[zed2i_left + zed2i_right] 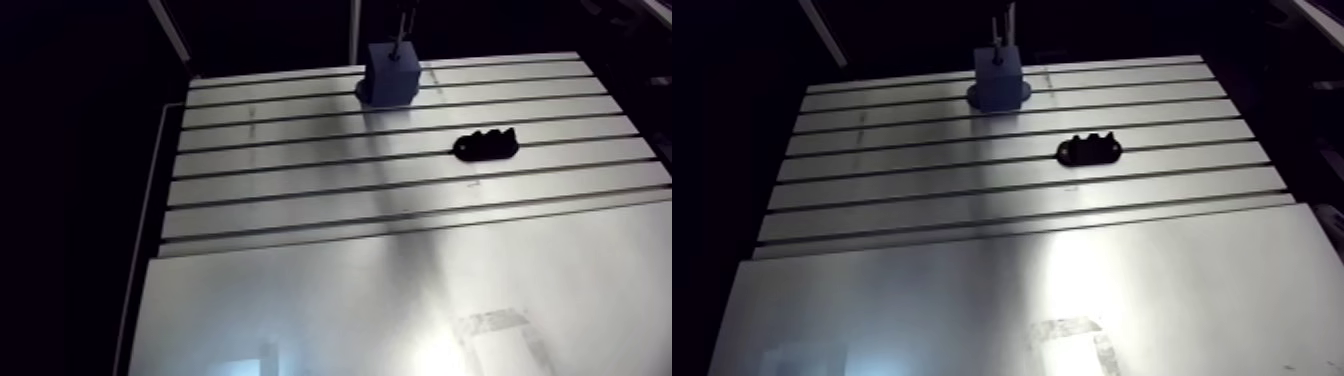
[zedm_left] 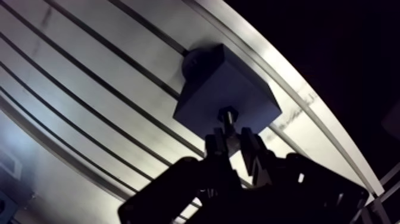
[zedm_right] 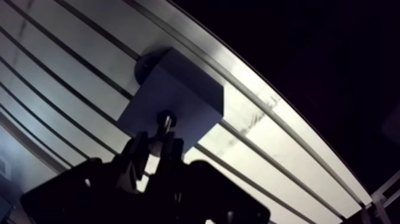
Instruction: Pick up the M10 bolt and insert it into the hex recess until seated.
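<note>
A blue block (image 2: 221, 86) on a round base stands near the far edge of the slotted table (image 1: 300, 180). In the wrist view my gripper (image 2: 233, 142) is shut on the M10 bolt (image 2: 228, 119). The bolt's free end points at the block's top face, close to its middle. The recess is hidden behind the bolt, and I cannot tell whether bolt and block touch. In the arm view the block (image 1: 390, 75) sits directly under the thin dark fingers (image 1: 1002, 25) that come down from above.
A black holder (image 1: 487, 146) with a bumpy top lies on the table, right of the block and nearer the front. A smooth shiny plate (image 1: 972, 310) covers the table's near part. The table's far edge runs just behind the block.
</note>
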